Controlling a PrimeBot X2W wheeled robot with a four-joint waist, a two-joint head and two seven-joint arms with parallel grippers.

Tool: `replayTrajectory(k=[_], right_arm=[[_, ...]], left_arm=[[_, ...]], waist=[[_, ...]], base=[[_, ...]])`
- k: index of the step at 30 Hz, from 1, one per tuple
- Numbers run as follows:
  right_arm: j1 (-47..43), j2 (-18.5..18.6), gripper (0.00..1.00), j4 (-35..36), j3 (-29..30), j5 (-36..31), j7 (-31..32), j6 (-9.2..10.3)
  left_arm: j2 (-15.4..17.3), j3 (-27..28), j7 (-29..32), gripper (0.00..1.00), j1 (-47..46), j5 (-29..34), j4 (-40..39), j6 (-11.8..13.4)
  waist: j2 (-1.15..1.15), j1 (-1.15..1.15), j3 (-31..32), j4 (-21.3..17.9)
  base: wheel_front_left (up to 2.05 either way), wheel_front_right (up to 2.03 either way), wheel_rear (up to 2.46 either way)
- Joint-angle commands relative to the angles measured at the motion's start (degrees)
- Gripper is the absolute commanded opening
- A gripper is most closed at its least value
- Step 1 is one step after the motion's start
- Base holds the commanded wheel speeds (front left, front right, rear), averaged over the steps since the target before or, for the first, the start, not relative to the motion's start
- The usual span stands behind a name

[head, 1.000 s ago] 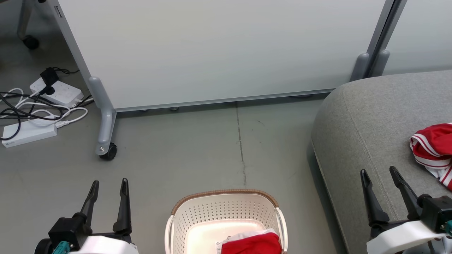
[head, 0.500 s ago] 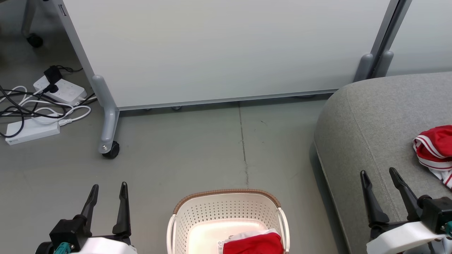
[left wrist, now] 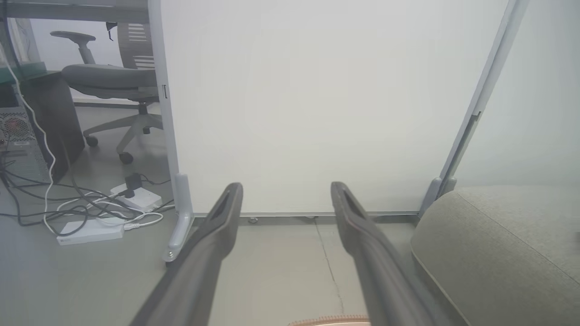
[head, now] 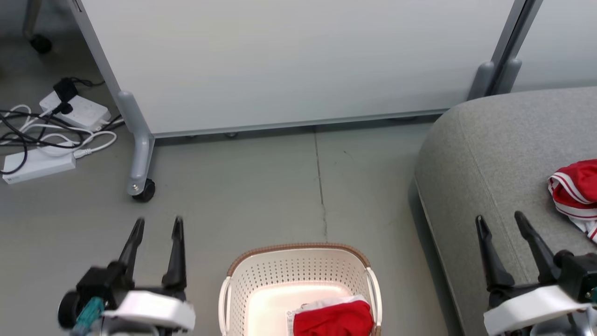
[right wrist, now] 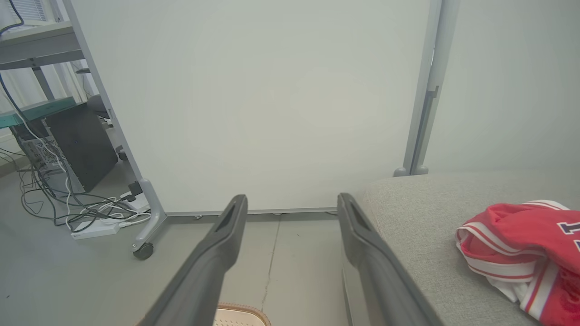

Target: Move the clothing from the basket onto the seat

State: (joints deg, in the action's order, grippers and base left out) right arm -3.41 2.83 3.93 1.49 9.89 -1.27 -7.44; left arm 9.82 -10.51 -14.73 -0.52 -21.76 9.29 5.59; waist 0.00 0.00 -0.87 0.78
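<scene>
Soft red clothing (head: 333,318) in the basket (head: 298,247)
My left tool (head: 157,223) and right tool (head: 499,219) gape empty; the fabric looks light and floppy, so I'd pinch a raised fold.

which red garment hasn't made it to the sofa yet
The red garment inside the basket, low in the head view; the striped garment already lies on the sofa.

An office: a grey swivel desk chair (left wrist: 108,79) and white power strips (head: 77,113) left of a wheeled white partition panel (head: 289,65).
</scene>
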Motion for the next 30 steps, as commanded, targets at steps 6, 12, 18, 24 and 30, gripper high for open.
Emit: replayTrajectory(k=[6,12,18,24,30], right_arm=[[4.13,0.19,1.00,2.89,-0.54,-0.94,-0.04,-0.09],[8.76,0.20,1.00,5.20,-1.16,-0.47,-0.93,-0.09],[14.33,0.19,1.00,5.55,-3.67,0.62,-3.25,-0.09],[18.69,0.15,1.00,4.92,-5.77,2.31,-6.78,-0.10],[22.07,0.14,1.00,3.78,-8.47,4.89,-10.36,-0.10]], left_arm=[[-1.20,-4.90,1.76,1.00,-9.88,3.00,0.33,-2.12],[-3.92,-12.05,3.62,1.00,-18.61,6.45,7.17,-4.97],[-5.51,-16.00,3.90,1.00,-25.93,6.90,17.86,-8.06],[-5.81,-18.81,5.94,1.00,-33.40,6.98,29.89,-10.60],[-5.06,-20.84,9.59,1.00,-40.44,6.33,41.07,-12.33]], waist=[[0.00,0.00,-7.20,-1.57],[0.00,0.00,-17.06,-4.53],[0.00,0.00,-27.40,-9.26],[0.00,0.00,-36.12,-13.53],[0.00,0.00,-43.51,-18.04]], base=[[0.00,0.00,0.00],[0.00,0.00,0.00],[0.00,0.00,0.00],[0.00,0.00,0.00],[0.00,0.00,0.00]])
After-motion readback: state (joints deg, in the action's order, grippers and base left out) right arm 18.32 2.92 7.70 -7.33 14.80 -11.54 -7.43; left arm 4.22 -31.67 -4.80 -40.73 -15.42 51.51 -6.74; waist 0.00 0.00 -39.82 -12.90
